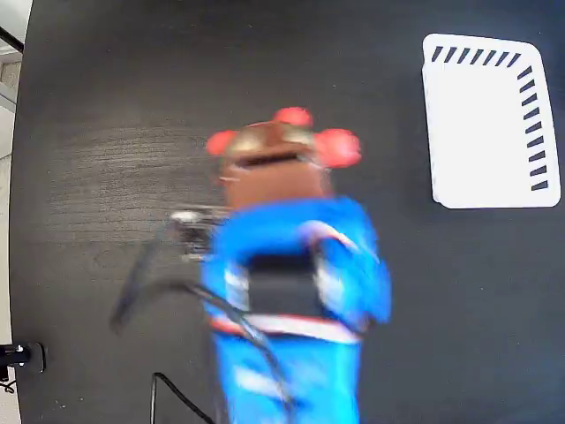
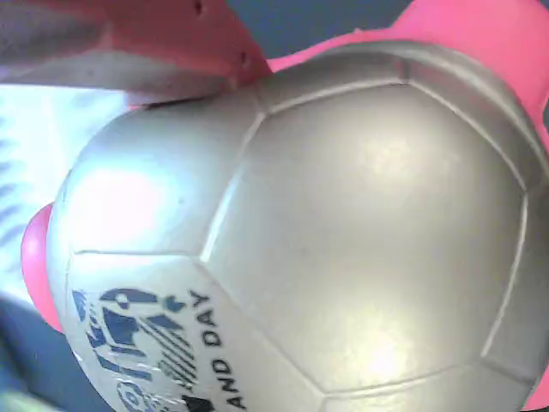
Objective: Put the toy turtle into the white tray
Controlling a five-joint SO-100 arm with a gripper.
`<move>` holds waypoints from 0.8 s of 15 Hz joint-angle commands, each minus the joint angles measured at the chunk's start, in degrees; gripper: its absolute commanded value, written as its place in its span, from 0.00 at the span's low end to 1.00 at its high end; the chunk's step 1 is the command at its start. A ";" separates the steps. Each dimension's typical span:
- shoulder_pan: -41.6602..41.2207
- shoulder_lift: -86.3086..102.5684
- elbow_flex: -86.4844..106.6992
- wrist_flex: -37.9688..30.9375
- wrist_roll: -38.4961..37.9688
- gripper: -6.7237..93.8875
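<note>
The toy turtle (image 1: 284,132) shows in the fixed view as a blurred shell with red feet, at the tip of the blue arm near the table's middle. My gripper (image 1: 272,163) sits right behind it and looks shut on it. In the wrist view its silver-grey shell (image 2: 343,232), with a dark printed mark at the bottom left, fills the frame. A red-pink finger (image 2: 146,43) presses on the shell's upper left. The white tray (image 1: 485,124) lies at the far right of the fixed view, well apart from the turtle, with dark slots along its top and right edges.
The table (image 1: 106,88) is black, and its left edge runs down the left of the fixed view. Dark cables (image 1: 146,283) trail from the arm toward the lower left. A small black fitting (image 1: 19,356) sits at the left edge.
</note>
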 commanded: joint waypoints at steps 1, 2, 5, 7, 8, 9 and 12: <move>8.44 5.45 -1.41 0.35 -1.93 0.03; 11.87 4.31 -2.29 0.35 -1.93 0.03; 21.18 -3.34 -7.82 -0.70 1.85 0.03; 26.46 -9.05 -10.46 -6.50 6.42 0.03; 28.30 -12.39 -12.83 -7.29 7.56 0.03; 29.53 -15.38 -15.38 -7.29 8.44 0.03; 32.08 -26.72 -27.16 -7.38 11.87 0.03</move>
